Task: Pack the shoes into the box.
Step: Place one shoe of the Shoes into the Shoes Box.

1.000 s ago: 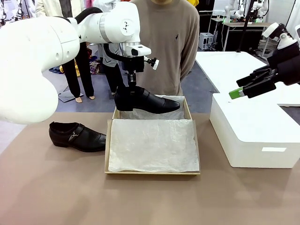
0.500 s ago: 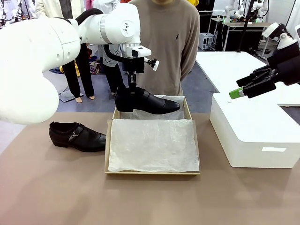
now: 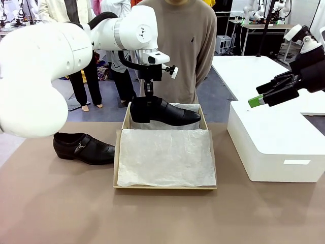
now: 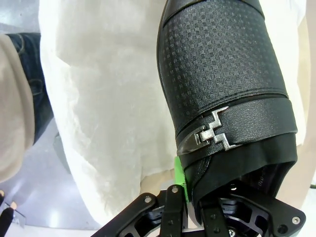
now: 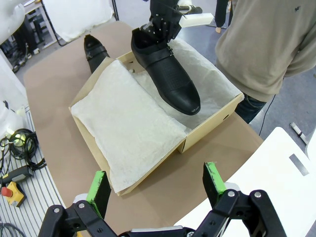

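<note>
My left gripper [image 3: 148, 98] is shut on the heel opening of one glossy black shoe [image 3: 165, 111], holding it level just over the far part of the tan box [image 3: 116, 161], toe pointing right. In the left wrist view the shoe [image 4: 222, 74] with its metal buckle hangs over white tissue paper [image 4: 103, 98], a green pad [image 4: 178, 174] pressed to its collar. The other shoe [image 3: 84, 147] lies on the table left of the box. My right gripper [image 3: 260, 99] hovers open and holds nothing, high at the right; its view shows the box [image 5: 210, 123] and held shoe [image 5: 168, 76] below.
A big white block-shaped box [image 3: 277, 145] stands at the right under my right gripper. A person in a tan sweater [image 3: 177, 46] stands just beyond the far table edge, behind the box. White tissue [image 3: 165, 156] covers the near part of the box. Brown tabletop [image 3: 152, 213] lies bare in front.
My left gripper has carried the shoe a little to the right and slightly lower over the back of the box. The right arm has stayed still.
</note>
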Controlling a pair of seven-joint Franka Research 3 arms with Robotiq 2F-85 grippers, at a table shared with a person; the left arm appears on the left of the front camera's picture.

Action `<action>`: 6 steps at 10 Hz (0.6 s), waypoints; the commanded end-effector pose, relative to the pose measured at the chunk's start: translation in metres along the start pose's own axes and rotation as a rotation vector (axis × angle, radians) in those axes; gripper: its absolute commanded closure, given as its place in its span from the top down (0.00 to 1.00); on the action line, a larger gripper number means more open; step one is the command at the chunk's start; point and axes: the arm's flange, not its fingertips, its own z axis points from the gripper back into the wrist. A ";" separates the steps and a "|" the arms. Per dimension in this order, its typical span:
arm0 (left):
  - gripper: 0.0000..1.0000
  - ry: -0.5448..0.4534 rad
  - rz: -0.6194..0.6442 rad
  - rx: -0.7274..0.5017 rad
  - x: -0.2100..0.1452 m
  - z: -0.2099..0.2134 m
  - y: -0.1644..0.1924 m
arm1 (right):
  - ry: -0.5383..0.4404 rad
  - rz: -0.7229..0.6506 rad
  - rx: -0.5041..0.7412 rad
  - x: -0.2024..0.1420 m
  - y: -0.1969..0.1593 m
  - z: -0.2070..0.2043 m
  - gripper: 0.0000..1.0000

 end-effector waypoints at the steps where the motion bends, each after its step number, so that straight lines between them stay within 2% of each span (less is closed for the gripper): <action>1: 0.00 0.030 -0.025 0.021 0.011 0.009 0.020 | -0.014 0.014 0.010 0.000 -0.002 -0.002 1.00; 3: 0.00 0.054 -0.023 0.036 0.011 -0.002 0.025 | -0.014 0.014 0.010 0.000 -0.002 -0.002 1.00; 6: 0.00 0.047 0.068 0.038 0.008 -0.012 0.032 | -0.014 0.014 0.010 0.000 -0.002 -0.002 1.00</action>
